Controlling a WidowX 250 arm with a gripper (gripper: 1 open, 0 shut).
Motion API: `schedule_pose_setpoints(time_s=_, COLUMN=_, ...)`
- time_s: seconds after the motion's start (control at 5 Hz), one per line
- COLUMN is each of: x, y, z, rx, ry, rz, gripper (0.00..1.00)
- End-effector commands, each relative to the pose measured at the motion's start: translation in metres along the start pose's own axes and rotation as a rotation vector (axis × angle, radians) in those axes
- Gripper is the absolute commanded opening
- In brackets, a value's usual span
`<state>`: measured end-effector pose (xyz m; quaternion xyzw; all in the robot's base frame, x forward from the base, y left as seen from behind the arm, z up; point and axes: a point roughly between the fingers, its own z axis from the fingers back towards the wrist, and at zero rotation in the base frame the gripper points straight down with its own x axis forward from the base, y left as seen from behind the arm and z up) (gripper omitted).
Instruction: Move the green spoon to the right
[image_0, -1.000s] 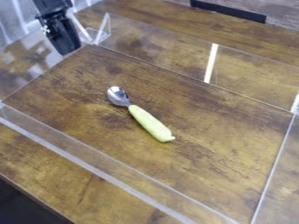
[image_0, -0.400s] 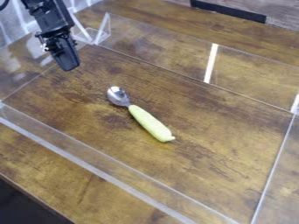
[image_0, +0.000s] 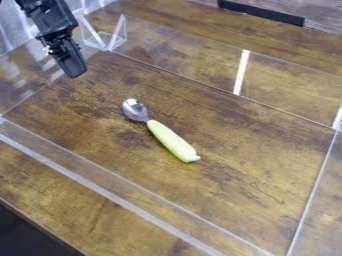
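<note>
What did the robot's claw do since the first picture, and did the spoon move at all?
The claw slid a little down the picture and closed its jaws on nothing. It grabbed and dropped nothing. The green spoon stayed exactly where it was on the wooden table, bowl toward the upper left, well away from the claw.

The black robot hand (image_0: 70, 66) is cut off by the top edge, its arm out of sight. The dark rectangular object (image_0: 274, 8) at the top edge is cropped. The brown wooden surface (image_0: 254, 150) runs past every edge.
</note>
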<state>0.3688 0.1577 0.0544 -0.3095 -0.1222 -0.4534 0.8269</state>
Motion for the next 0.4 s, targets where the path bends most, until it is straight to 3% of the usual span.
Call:
schedule_pose_setpoints(time_s=0.0, x=0.0131, y=-0.0132, z=0.0395, rx=0.133, ry=-0.020, rz=-0.007, gripper=0.00)
schedule_pose_setpoints(time_s=0.2, x=0.0129, y=-0.0150, z=0.0367, rx=0.146, ry=-0.044, rz=0.035, gripper=1.00)
